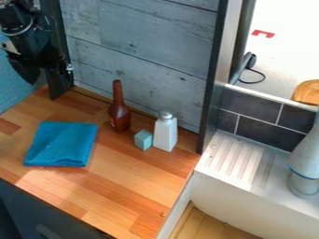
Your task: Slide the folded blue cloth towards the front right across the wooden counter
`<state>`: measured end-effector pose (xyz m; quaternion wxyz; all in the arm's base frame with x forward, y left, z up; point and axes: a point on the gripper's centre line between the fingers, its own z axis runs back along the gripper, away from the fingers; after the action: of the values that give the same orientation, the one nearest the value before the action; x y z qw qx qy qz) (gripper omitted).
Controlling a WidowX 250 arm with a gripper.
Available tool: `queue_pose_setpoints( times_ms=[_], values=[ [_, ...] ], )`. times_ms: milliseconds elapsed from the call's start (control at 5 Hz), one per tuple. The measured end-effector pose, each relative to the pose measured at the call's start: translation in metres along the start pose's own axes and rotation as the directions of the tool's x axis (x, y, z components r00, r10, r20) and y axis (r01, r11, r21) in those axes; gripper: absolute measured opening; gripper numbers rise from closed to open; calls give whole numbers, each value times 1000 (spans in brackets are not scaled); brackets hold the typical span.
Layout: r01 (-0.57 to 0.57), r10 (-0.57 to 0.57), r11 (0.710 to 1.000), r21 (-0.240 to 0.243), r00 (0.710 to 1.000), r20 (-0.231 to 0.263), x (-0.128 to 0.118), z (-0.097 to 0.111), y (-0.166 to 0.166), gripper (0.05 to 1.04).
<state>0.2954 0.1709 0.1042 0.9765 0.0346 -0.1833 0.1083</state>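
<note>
The black gripper (pixel 30 63) hangs at the upper left, in front of a dark post and above the counter's back left corner, apart from everything on the counter. A folded blue cloth (pixel 60 144) lies flat on the left part of the wooden counter. Near the back wall a brown bottle (pixel 119 114) stands upright. To its right sits a small light-blue cube (pixel 143 139), close beside an upright white shaker (pixel 166 133) with a silvery top.
A grey plank wall (pixel 137 51) rises behind the wooden counter (pixel 124 186). On the right is a white ridged drainboard (pixel 240 161), with a pale bottle-like object (pixel 306 161) standing on it. Dark tiles (pixel 259 128) back it, and a bread-like item (pixel 306 92) lies beyond them.
</note>
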Motion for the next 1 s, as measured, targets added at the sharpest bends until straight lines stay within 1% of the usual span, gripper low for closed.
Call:
queue_pose_setpoints(
  times_ms=[200,400,800,1000],
  values=[
    [0,0,1000,-11,1000,-29,-6,-9,-2,1001],
    [14,-15,1000,-4,997,-74,-19,-26,-3,1001],
    [38,-39,999,-7,988,-151,-37,-74,-4,1001],
    [47,-46,999,0,984,-172,-43,-94,-7,1001]
  ],
)
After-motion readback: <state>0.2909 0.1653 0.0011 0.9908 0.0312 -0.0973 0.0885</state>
